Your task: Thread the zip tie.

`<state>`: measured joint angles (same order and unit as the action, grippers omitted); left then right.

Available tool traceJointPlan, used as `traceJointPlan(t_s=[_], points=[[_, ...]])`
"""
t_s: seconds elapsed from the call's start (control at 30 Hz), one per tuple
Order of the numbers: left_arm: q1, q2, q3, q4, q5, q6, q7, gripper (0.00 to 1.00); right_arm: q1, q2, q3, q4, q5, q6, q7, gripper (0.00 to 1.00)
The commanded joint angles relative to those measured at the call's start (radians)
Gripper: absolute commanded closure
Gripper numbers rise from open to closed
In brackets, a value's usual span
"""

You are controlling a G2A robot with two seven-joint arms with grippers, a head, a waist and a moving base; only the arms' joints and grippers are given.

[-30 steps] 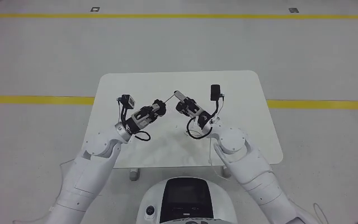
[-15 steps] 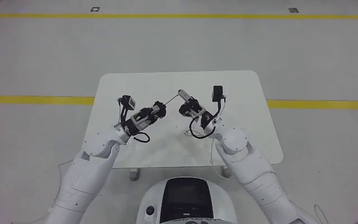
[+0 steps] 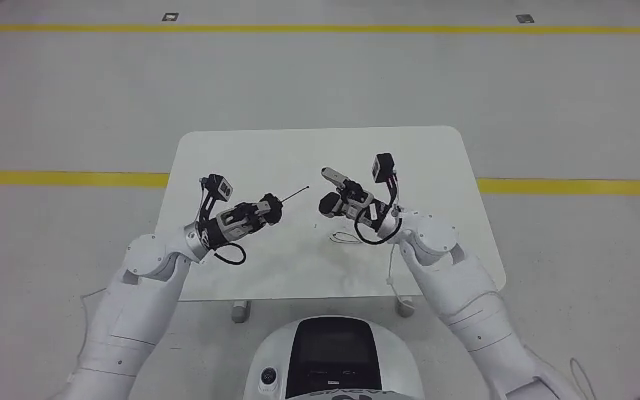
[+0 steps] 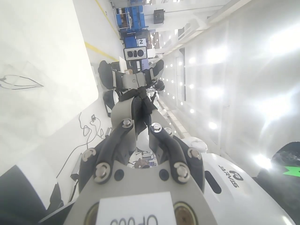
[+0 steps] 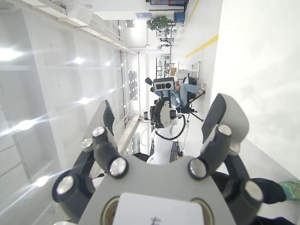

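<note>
My left gripper (image 3: 271,207) is clenched on the zip tie (image 3: 294,194), a thin, stiff-looking black plastic strip held above the smooth white table (image 3: 430,160). Its long axis runs from my pads out toward two o'clock in the top view and ends in a bare tip. That tip stops just short of my right gripper (image 3: 328,192), which lies at about two o'clock from the left one and faces it, its dark rubbery pads spread wide with nothing between them; I judge the right is nearer the free end and should close across the strip's axis
</note>
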<state>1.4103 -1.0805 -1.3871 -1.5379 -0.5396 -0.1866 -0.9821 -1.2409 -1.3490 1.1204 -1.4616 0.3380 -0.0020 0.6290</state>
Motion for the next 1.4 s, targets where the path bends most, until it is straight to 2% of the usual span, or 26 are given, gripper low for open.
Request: traceJointPlan(t_s=[0.0,0.1,0.23,0.3,0.37,0.43,0.67,0.7,0.87,1.0,1.03,1.23,1.27,1.37], points=[[0.0,0.0,0.001,-0.001,0.001,0.001,0.003,1.0,-0.003,0.0,0.001,0.001,0.01,-0.001,-0.002,0.0],[0.001,0.003,0.0,-0.01,-0.002,0.007,-0.011,1.0,-0.004,0.0,0.017,0.019,0.087,0.002,0.033,0.0],[-0.006,0.015,-0.037,0.005,-0.041,0.017,-0.127,1.0,0.025,0.002,0.032,0.077,0.2,0.007,0.187,0.0],[-0.009,0.019,-0.052,0.018,-0.055,0.016,-0.155,1.0,0.042,0.003,0.032,0.102,0.215,0.009,0.231,0.0],[-0.013,0.022,-0.057,0.027,-0.08,0.014,-0.189,1.0,0.064,0.002,0.023,0.14,0.273,0.035,0.323,0.0],[-0.018,0.022,-0.059,0.031,-0.112,-0.007,-0.209,1.0,0.068,0.003,0.024,0.146,0.269,0.035,0.324,0.0],[-0.017,0.022,-0.055,0.028,-0.105,-0.004,-0.197,1.0,0.064,0.003,0.023,0.146,0.268,0.034,0.314,0.0],[-0.015,0.023,-0.054,0.025,-0.103,-0.001,-0.204,1.0,0.066,0.006,0.014,0.146,0.225,0.038,0.319,0.0],[-0.016,0.035,-0.07,0.036,-0.104,0.028,-0.3,1.0,0.079,0.011,0.015,0.163,0.232,0.033,0.373,0.0],[-0.02,0.041,-0.066,0.046,-0.099,0.027,-0.348,1.0,0.093,0.012,0.008,0.177,0.242,0.038,0.41,0.0],[-0.026,0.043,-0.062,0.044,-0.077,0.013,-0.362,1.0,0.093,0.012,0.008,0.177,0.242,0.038,0.41,0.0],[-0.026,0.043,-0.061,0.043,-0.07,0.008,-0.355,1.0,0.093,0.012,0.008,0.177,0.242,0.038,0.41,0.0],[-0.024,0.044,-0.055,0.036,-0.059,0.011,-0.34,1.0,0.091,0.012,0.008,0.176,0.242,0.037,0.405,0.0],[-0.019,0.048,-0.052,0.022,-0.043,0.011,-0.346,1.0,0.073,0.011,-0.004,0.153,0.248,0.031,0.392,0.0]])
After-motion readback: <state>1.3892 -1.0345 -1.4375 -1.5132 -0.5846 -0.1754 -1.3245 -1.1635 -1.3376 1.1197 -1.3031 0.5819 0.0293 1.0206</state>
